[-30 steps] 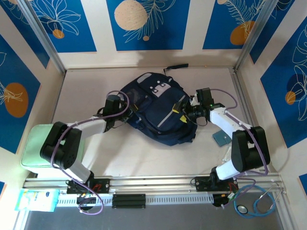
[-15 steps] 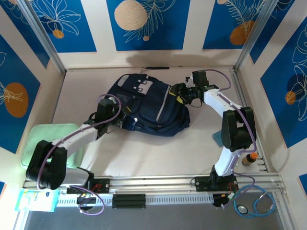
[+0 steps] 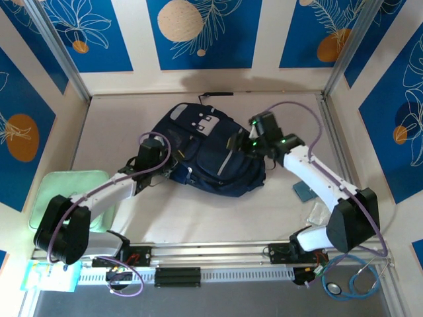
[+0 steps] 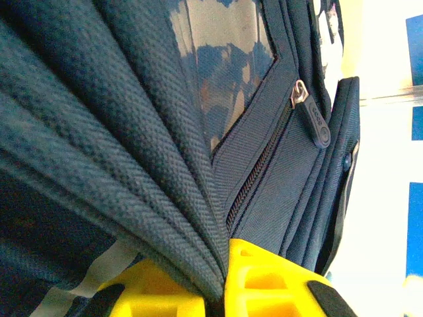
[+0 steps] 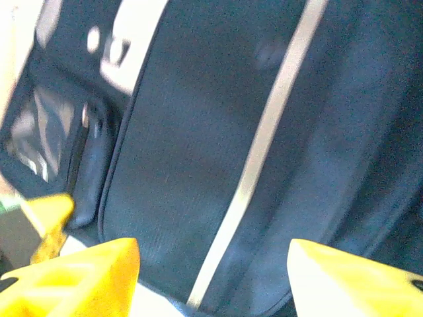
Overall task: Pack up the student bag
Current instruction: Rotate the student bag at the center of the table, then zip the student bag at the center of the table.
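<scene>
Green pad (image 3: 63, 183) left; teal booklet (image 3: 305, 192) right; stethoscope (image 3: 335, 288) near-right; black bag strap end far edge.

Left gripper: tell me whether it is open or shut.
Shut on the student bag: the yellow fingers of the left gripper meet with a fold of navy fabric pinched between them.

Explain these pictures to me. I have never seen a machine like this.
Two robot arms are bolted at the near edge of a table. One picture looks down from above; the other two come from a camera on each wrist. On the table lies a navy student bag, with a pale green flat item at the left and a small teal item at the right. The left end effector is shut on a fold of the bag's fabric. The right end effector is open, facing the bag's front.
</scene>
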You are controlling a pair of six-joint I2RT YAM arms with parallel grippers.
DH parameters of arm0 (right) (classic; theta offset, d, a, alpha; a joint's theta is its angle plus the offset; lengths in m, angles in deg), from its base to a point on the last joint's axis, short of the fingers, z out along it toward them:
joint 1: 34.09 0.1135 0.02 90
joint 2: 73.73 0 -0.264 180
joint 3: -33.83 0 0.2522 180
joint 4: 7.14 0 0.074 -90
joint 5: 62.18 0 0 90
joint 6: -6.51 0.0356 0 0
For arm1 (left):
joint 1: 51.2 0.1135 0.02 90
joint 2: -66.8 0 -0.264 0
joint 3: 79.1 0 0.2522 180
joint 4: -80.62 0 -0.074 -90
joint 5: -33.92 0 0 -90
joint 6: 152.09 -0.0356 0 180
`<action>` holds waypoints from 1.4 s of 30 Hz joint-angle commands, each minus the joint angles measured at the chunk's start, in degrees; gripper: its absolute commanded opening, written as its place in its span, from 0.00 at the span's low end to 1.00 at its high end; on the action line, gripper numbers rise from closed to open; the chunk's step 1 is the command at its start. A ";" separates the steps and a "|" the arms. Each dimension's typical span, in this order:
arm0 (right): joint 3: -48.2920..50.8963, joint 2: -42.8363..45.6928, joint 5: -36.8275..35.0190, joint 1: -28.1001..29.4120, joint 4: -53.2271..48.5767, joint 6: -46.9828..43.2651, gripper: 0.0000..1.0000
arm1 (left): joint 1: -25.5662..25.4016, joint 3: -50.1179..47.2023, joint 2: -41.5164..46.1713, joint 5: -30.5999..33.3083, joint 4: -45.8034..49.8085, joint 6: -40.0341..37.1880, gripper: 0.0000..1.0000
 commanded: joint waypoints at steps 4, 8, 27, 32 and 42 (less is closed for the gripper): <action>0.60 -3.20 -5.59 13.80 2.02 10.47 0.57 | -3.65 -0.62 0.56 6.29 -11.22 7.12 0.00; -2.77 -8.41 -8.35 19.41 4.21 11.35 0.47 | -4.77 -1.66 -1.59 9.54 -17.23 12.30 0.00; -8.65 -19.82 -16.20 19.44 5.68 11.19 0.33 | -8.04 0.85 -9.18 9.98 -23.87 20.13 0.00; -9.62 -22.09 -16.51 19.50 6.86 9.78 0.35 | -8.04 1.77 -9.42 8.53 -23.35 18.26 0.00; -11.94 -26.17 -22.81 19.59 4.62 9.27 0.29 | -8.04 1.38 -10.44 6.15 -25.42 18.79 0.00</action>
